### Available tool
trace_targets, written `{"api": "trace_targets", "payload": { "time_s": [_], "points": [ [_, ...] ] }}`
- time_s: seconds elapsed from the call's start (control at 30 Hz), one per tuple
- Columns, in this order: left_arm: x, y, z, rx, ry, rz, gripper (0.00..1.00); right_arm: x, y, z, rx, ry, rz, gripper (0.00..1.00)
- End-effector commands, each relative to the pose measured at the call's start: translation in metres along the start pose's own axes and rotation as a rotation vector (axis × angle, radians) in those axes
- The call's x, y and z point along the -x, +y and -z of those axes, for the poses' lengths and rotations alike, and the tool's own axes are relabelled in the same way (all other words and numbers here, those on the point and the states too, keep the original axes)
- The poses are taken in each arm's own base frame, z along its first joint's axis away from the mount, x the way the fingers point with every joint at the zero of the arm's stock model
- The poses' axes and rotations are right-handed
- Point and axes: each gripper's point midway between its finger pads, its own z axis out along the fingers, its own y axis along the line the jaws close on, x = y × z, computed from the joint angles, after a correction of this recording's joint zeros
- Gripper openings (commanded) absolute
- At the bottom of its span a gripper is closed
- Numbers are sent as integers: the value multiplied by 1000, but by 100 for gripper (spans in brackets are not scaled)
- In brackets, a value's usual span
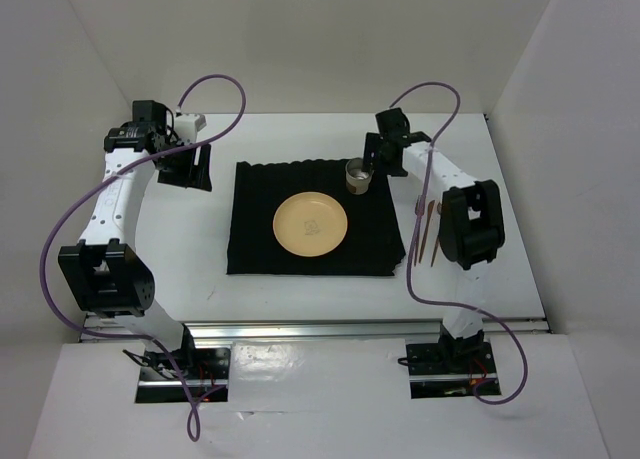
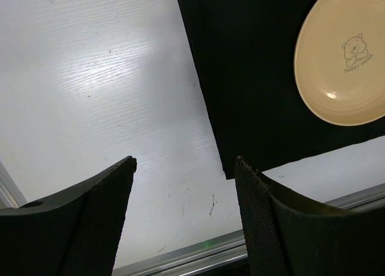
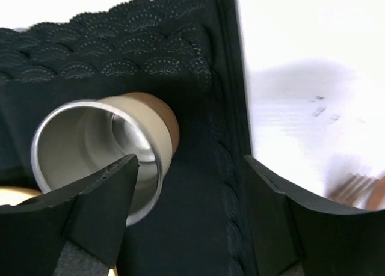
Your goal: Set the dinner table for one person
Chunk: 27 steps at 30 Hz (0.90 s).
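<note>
Left tool (image 2: 184,162) spread, empty (above dinner table (image 2: 90,77)). Right tool (image 3: 187,162) spread, cup (image 3: 90,131) at one finger.

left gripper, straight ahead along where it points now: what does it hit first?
Most likely bare dinner table: white tabletop fills the gap of the open left gripper, just beside the edge of the black mat. Nothing stands in between. Exact depth is unclear.

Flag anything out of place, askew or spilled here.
Nothing spilled or broken. The plate sits centred on the black mat and the cup stands upright at its far right corner. Only the utensils lie off the mat, slightly splayed on the table.
</note>
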Motion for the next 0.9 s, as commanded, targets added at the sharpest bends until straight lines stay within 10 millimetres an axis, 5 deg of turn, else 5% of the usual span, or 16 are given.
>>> {"api": "trace_targets", "payload": {
  "time_s": [0.0,0.13,0.2,0.4,0.63,0.87],
  "points": [
    [4,-5,13,-11,-38,-15,74,57,-8,74,-8,-205,-18,78],
    [4,-5,17,-9,-47,-18,74,63,-40,116,-13,-254,-82,81],
    [4,-5,17,-9,-47,-18,74,45,-80,118,-62,-218,-134,81],
    [5,-7,20,-16,-57,-30,74,-49,-167,72,-181,75,-289,79],
    [6,-11,20,-36,-61,-31,74,-93,-189,36,-208,243,-419,67],
    [4,-11,20,-37,-53,-37,74,-132,-190,29,-230,305,-446,52]
  ]
}}
